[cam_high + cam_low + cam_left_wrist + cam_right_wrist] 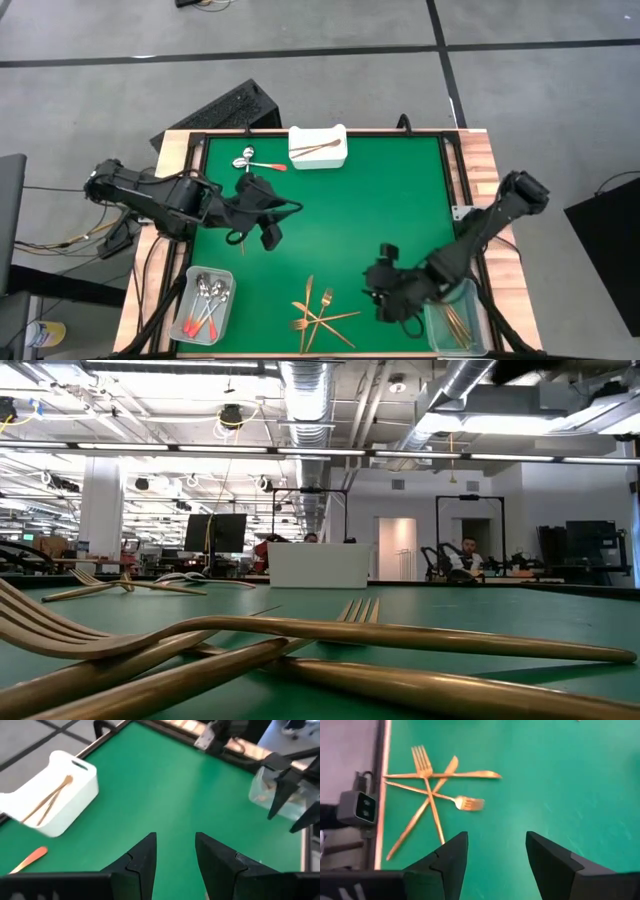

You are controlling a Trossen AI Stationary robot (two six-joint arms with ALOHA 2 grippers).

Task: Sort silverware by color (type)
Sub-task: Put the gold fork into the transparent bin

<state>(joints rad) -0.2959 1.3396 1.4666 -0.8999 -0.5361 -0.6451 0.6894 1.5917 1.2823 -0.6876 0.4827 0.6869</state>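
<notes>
Hovering with jaws apart and empty, the right claw (385, 297) hangs over the green bench (350, 210). Just beside it lies the crossed pile of gold forks and knives (432, 790). The left claw (262, 215) across the bench is also parted, holding nothing. No writing is legible.

Gold forks and knives (318, 315) cross on the green table (350, 220), red-handled silver spoons (205, 305) fill the near-left clear bin (190, 330), and the far tray (318, 150) is white.
</notes>
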